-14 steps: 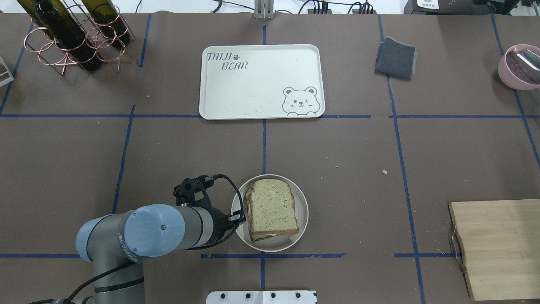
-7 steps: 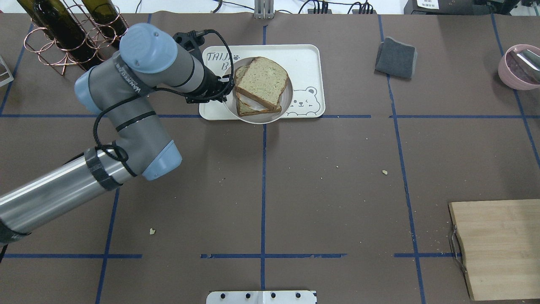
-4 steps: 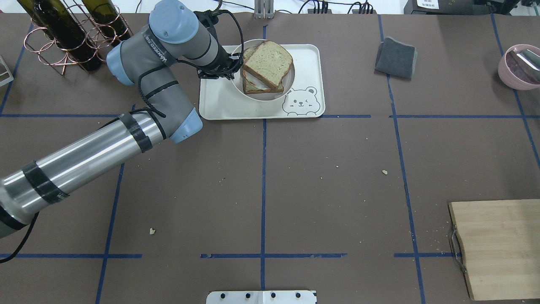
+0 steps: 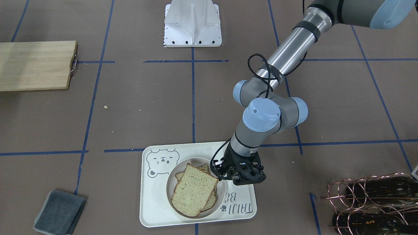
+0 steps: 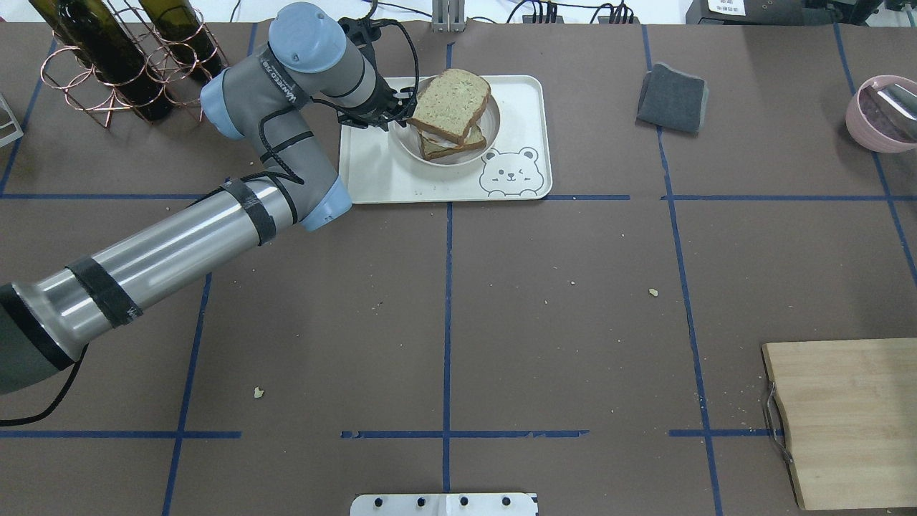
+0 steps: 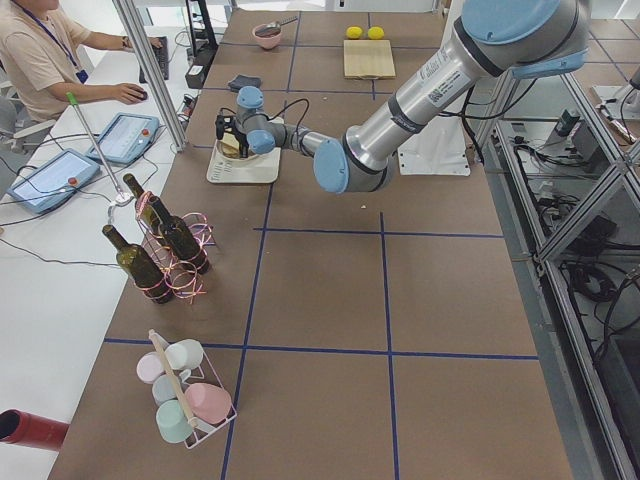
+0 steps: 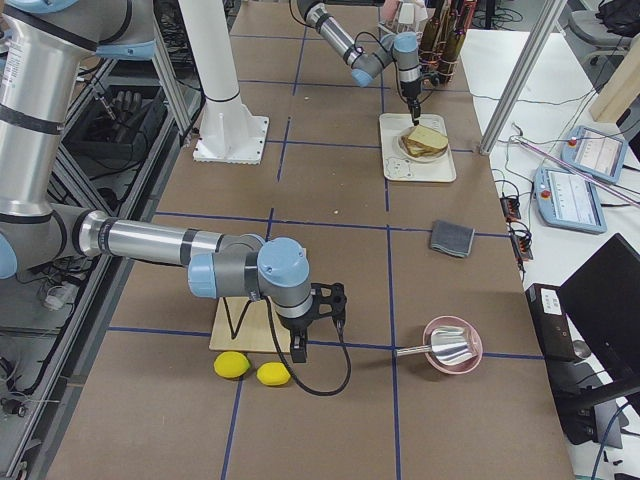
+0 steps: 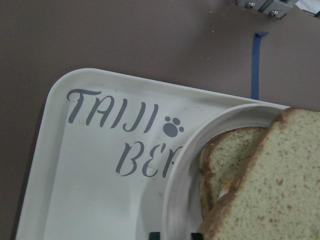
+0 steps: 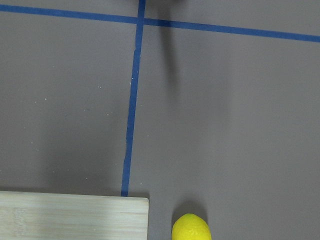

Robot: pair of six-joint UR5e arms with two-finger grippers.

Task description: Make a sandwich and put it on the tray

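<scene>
The sandwich, two tan bread slices with a bit of white egg between them, lies on the round beige plate. The plate is inside the cream bear tray, in its far middle part. My left gripper is opening at the plate's left rim. The left wrist view shows its fingertips either side of the rim, beside the sandwich and the tray lettering. The plate rests on the tray. My right gripper shows only in the exterior right view, so I cannot tell its state.
A copper rack with wine bottles stands left of the tray. A grey cloth and a pink bowl lie at the far right. A wooden cutting board lies near right, with two lemons beside it.
My left arm lifted the plate with the sandwich from the near middle of the table and carried it away to the tray. In the last half second it moved slightly lower on the tray.
</scene>
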